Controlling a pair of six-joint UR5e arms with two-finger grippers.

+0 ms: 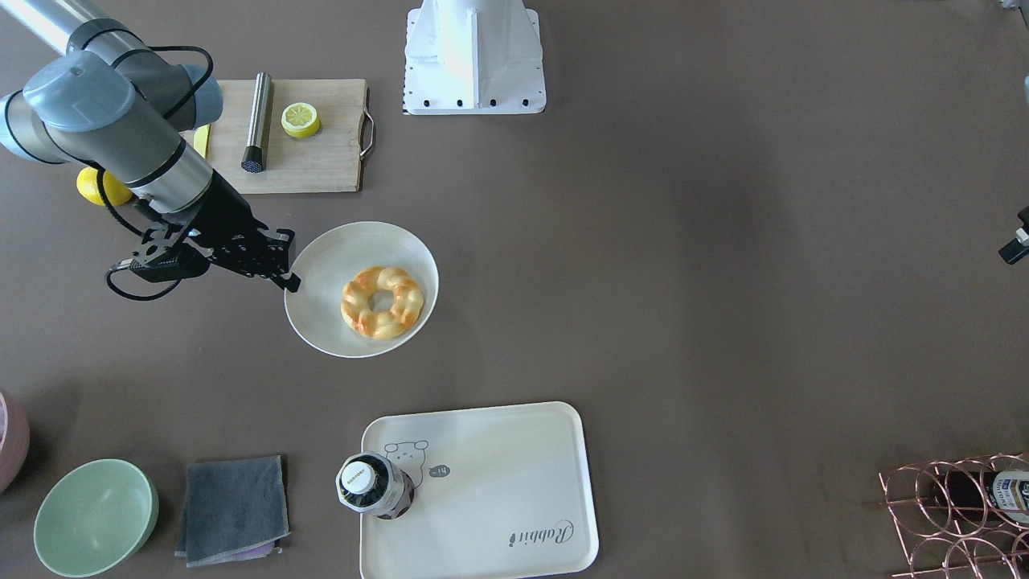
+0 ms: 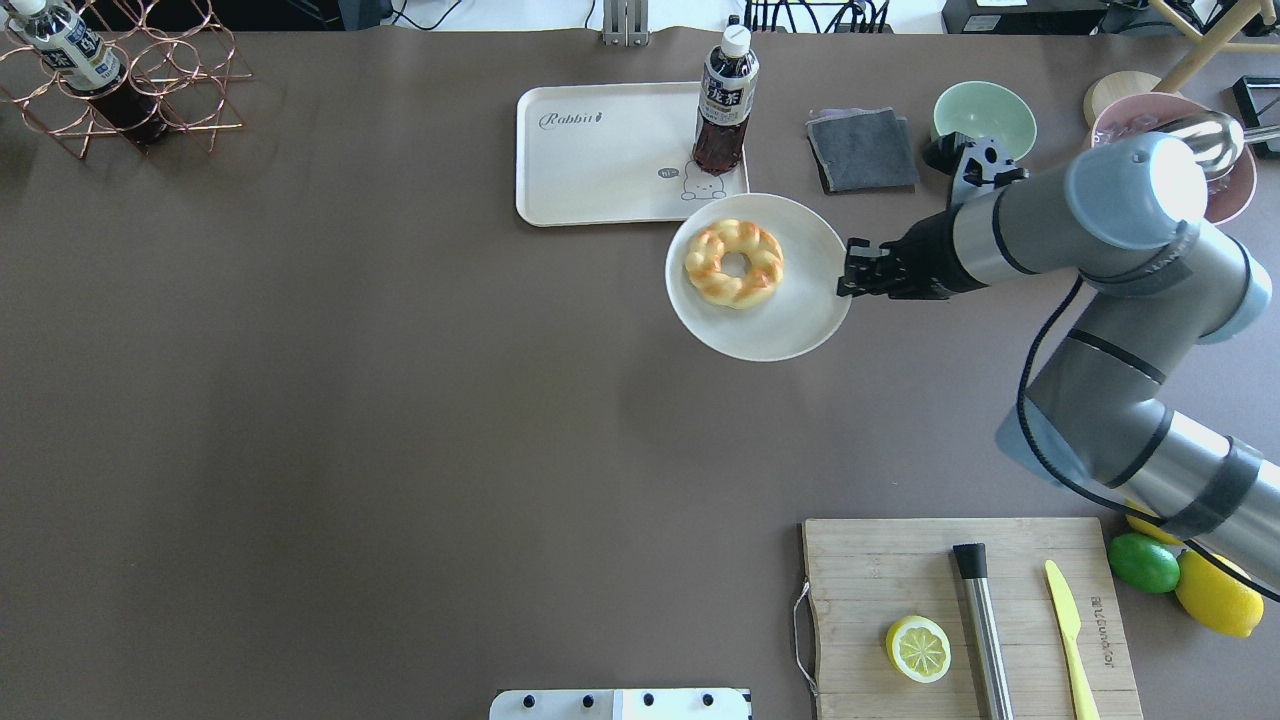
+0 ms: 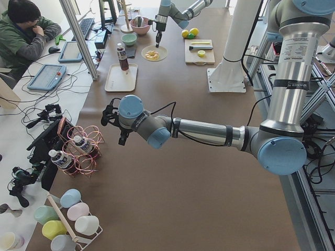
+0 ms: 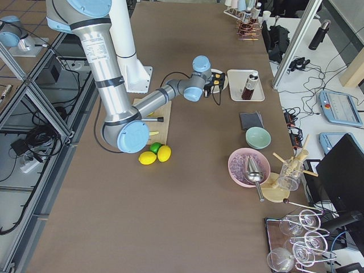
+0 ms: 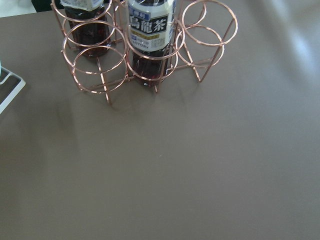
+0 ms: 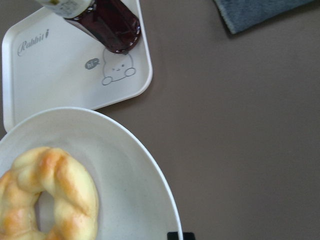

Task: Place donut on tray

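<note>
The donut (image 2: 735, 263) lies on a round white plate (image 2: 790, 330); it also shows in the front view (image 1: 382, 301) and in the right wrist view (image 6: 50, 200). The cream tray (image 2: 600, 170) lies just beyond the plate, and a dark tea bottle (image 2: 725, 100) stands on its bear corner. My right gripper (image 2: 845, 275) is at the plate's right rim, beside the donut and apart from it. It looks nearly shut and holds the plate. My left gripper (image 3: 110, 112) hangs far from the donut by the wire rack. I cannot tell whether it is open or shut.
A wooden cutting board (image 2: 880, 570) at the near right holds a lemon half (image 2: 918, 648), a metal cylinder (image 2: 980, 625) and a yellow knife (image 2: 1070, 630). A grey cloth (image 2: 862, 150) and a green bowl (image 2: 985, 118) lie right of the tray. A copper bottle rack (image 2: 120, 80) stands far left.
</note>
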